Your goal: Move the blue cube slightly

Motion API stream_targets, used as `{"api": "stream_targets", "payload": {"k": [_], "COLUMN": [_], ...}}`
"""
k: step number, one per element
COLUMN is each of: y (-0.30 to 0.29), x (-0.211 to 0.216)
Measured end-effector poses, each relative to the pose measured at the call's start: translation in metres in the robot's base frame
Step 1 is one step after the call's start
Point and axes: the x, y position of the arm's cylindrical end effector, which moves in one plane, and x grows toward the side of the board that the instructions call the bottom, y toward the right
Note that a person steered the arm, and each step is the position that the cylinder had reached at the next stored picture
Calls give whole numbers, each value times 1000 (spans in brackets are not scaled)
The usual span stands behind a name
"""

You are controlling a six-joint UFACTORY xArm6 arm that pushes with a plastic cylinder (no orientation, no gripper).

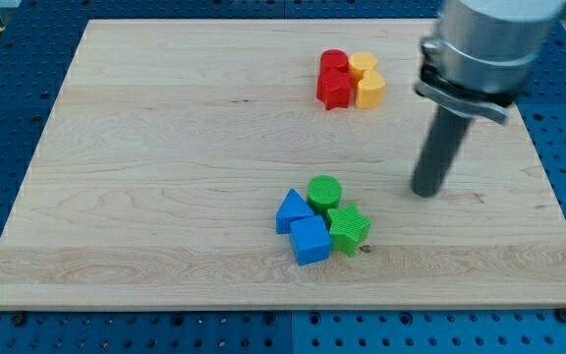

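Note:
The blue cube sits on the wooden board at the lower middle of the view. It touches a blue triangular block on its upper left and a green star-shaped block on its right. A green cylinder stands just above them. My tip is the lower end of the dark rod, to the right of and a little above this cluster, apart from all the blocks.
At the view's top, right of centre, stand a red cylinder, a red star-shaped block, a yellow block and a yellow block, packed together. The blue perforated table surrounds the board.

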Motion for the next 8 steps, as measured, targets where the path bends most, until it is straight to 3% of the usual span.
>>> {"api": "stream_targets", "payload": {"k": [1,3,8], "y": [20,-36,-154], "x": [40,82,66]}}
